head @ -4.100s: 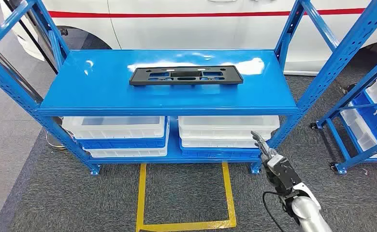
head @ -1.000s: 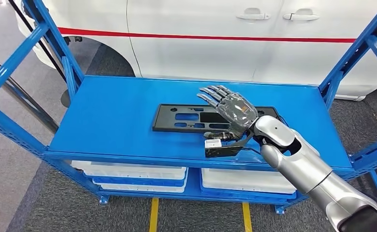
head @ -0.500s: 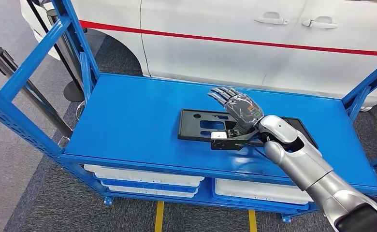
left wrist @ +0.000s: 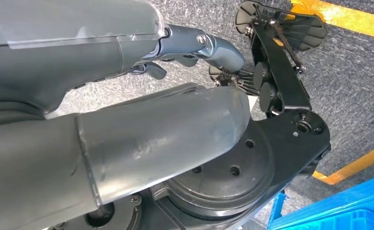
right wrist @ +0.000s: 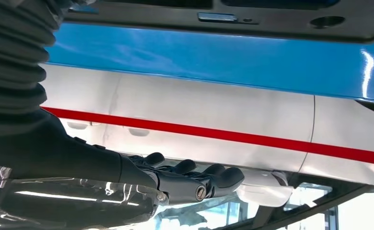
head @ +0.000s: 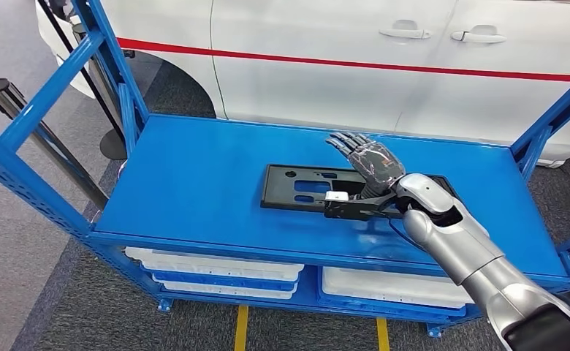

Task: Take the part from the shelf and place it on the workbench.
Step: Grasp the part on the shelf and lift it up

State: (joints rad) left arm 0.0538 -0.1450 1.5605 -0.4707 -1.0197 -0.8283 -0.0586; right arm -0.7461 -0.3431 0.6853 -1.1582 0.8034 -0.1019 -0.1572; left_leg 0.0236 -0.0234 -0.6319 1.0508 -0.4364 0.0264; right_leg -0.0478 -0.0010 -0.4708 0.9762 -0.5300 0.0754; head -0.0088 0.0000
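Note:
The part is a flat black rectangular plate with cut-outs, lying on the blue shelf top. My right hand hovers over the plate's right half with its fingers stretched out and apart, holding nothing; the silver forearm hides the plate's right end. In the right wrist view the fingers lie straight, with the black part and the blue shelf close beside them. My left hand hangs over the grey floor with nothing in it.
A white car with a red stripe stands right behind the shelf. Blue uprights frame both ends. White bins fill the lower level. A dark stanchion post stands at the left, and yellow floor tape lies below.
The view has closed in on the shelf. My right arm has risen from low beside the rack to above the part. In the last half second the hand stays over the plate.

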